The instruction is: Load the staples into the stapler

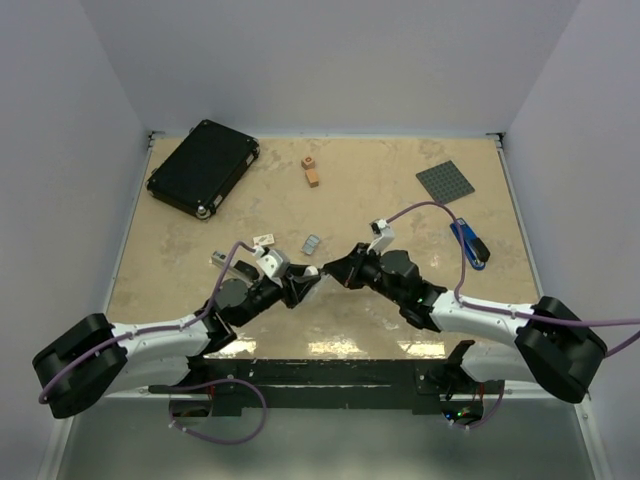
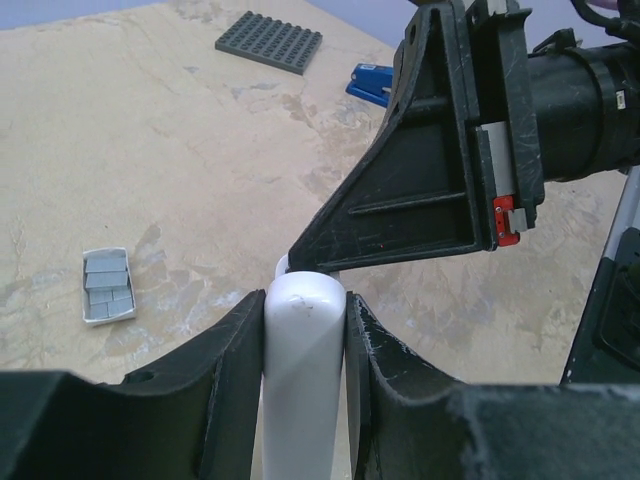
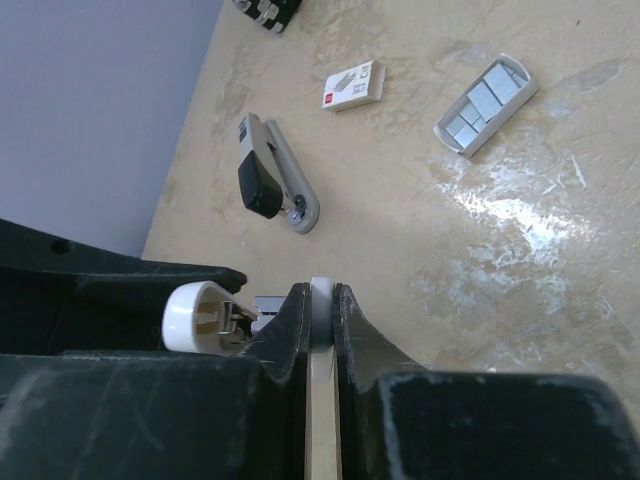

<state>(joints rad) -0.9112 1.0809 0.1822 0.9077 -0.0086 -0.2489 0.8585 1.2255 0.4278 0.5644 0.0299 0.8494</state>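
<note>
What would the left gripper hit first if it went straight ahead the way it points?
The right gripper: it sits right at the tip of the white bar that the left gripper holds, apparently touching it.

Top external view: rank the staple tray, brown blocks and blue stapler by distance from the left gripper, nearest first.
1. Staple tray, just beyond the left gripper.
2. Brown blocks, farther back, centre.
3. Blue stapler, far right.
</note>
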